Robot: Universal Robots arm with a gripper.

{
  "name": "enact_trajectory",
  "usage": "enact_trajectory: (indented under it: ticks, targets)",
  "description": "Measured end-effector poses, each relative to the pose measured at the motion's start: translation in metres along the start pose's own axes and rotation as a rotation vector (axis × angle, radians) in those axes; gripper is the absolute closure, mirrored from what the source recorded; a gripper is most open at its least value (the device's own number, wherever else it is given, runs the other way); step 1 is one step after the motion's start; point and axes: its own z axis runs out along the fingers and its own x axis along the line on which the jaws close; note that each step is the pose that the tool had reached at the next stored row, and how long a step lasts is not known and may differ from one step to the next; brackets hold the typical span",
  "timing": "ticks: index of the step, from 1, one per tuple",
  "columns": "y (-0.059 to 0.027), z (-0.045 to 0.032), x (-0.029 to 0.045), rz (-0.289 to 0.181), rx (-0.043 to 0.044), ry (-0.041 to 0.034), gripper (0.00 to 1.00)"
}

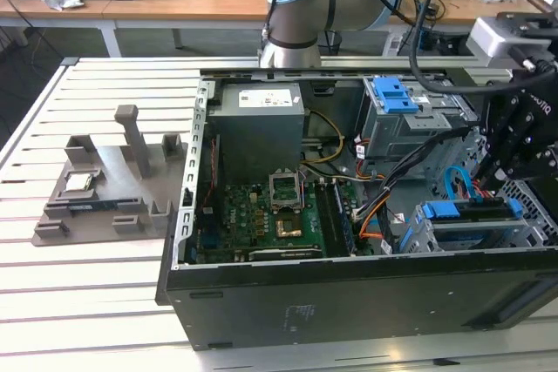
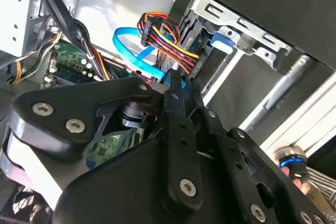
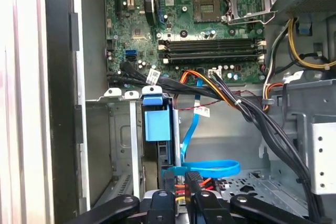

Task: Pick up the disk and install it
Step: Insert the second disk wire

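We see the gripper point(image 3: 178, 190) at the drive cage point(image 1: 488, 233) in the open computer case point(image 1: 349, 285), disk point(image 3: 157, 124) slotted in; jaw state unclear

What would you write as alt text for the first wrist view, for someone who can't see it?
Looking into an open computer case: the gripper sits at a drive bay where the disk's blue frame stands in its slot. Beyond lie the green motherboard, black cable bundles and a light-blue data cable.
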Motion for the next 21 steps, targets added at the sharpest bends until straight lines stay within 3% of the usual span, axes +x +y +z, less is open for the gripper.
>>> enact_trajectory:
  ticks: [2,6,7,8,14,16,18,21]
  targets:
    - [0.0002,-0.0084,-0.0001,0.000,0.0000,-0.0002,0.77]
    - [0.0006,-0.0178,-0.0007,0.000,0.0000,0.0000,0.79]
    - [0.0006,-0.0183,-0.0007,0.000,0.0000,0.0001,0.79]
    - [0.0004,-0.0182,0.0008,0.000,0.0000,-0.0001,0.89]
    - [-0.0004,-0.0180,0.0182,0.000,0.0000,0.0002,0.89]
    - [-0.0005,-0.0192,0.0206,0.000,0.0001,0.0003,0.89]
    - [-0.0003,-0.0263,0.0209,0.000,0.0000,-0.0004,0.89]
    - [0.0003,-0.0487,0.0214,0.000,0.0000,-0.0006,0.89]
